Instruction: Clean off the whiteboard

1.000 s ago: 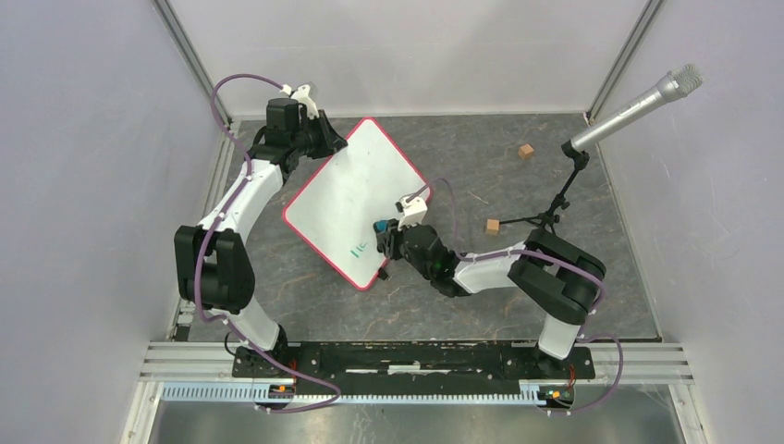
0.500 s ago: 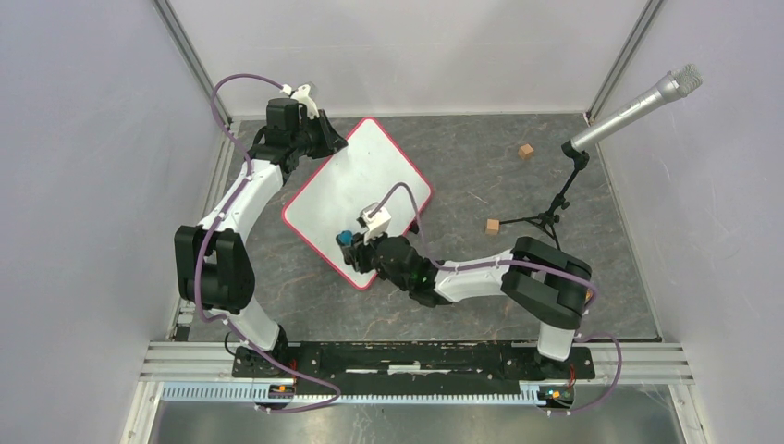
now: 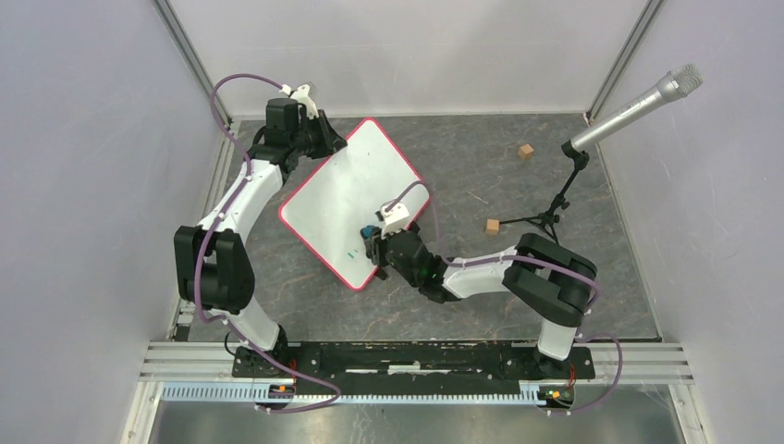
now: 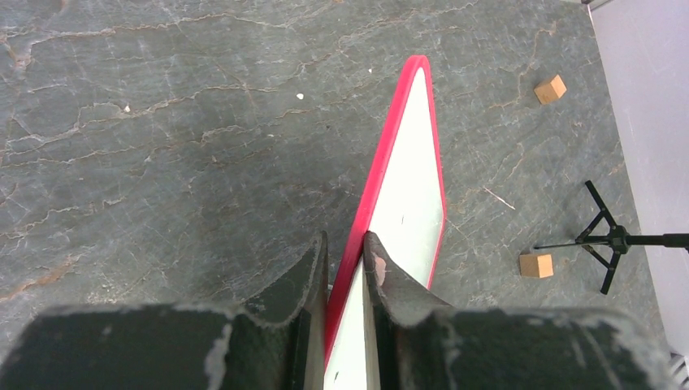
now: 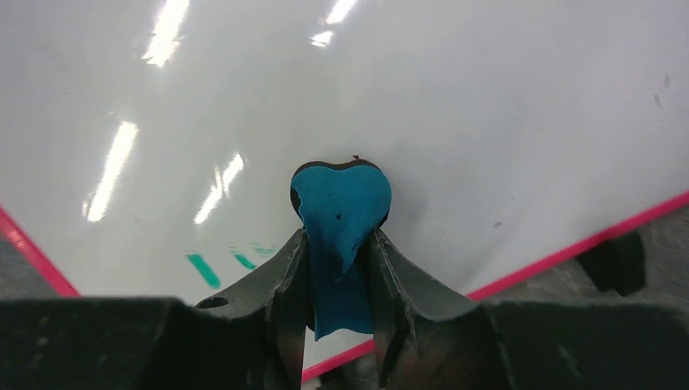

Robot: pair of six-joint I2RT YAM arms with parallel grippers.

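Observation:
The whiteboard (image 3: 342,194), white with a thin red rim, lies tilted on the dark table. My left gripper (image 3: 325,143) is shut on its far-left edge; in the left wrist view the red rim (image 4: 390,154) runs between the two fingers of this gripper (image 4: 348,252). My right gripper (image 3: 372,233) is shut on a blue cloth wiper (image 5: 341,203), whose tip presses on the board's near part. A few short green marks (image 5: 203,270) remain just left of the wiper, seen from above as a small green speck (image 3: 350,252).
Two small wooden cubes (image 3: 526,151) (image 3: 493,227) lie on the table right of the board. A microphone (image 3: 638,106) on a black tripod stand (image 3: 555,208) stands at the far right. Grey walls and metal rails close in the table.
My right gripper swept the wiper left toward the board's near corner, then back to the right. Fewer green marks show now. The left gripper has kept its hold.

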